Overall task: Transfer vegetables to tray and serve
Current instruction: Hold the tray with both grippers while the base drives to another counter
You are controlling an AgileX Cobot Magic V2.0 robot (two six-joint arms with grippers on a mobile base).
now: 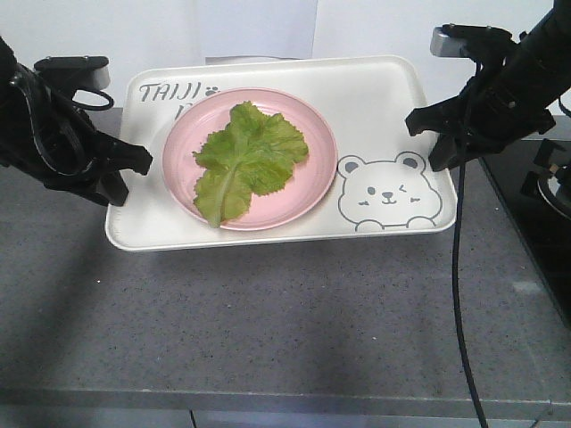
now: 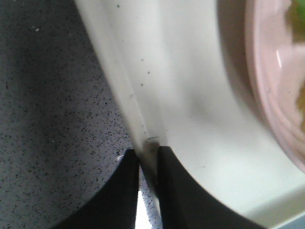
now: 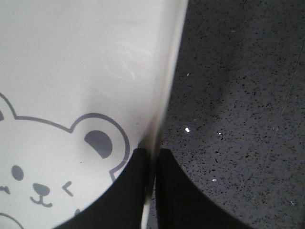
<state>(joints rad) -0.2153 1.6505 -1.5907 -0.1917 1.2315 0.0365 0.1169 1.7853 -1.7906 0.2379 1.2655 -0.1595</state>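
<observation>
The left fingers (image 2: 112, 195) pinched the tray's (image 1: 375, 98) left rim, the right fingers (image 3: 126, 191) its right rim; the lettuce leaf (image 1: 245, 156) lay on the pink plate (image 1: 312, 192) inside.

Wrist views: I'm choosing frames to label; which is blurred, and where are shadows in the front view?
Left wrist view: soft, the pink plate smeared at the right edge. Right wrist view: sharper, the bear print and counter speckle crisp. Front view: sharp, dark shadow on the counter in front of the tray.
</observation>
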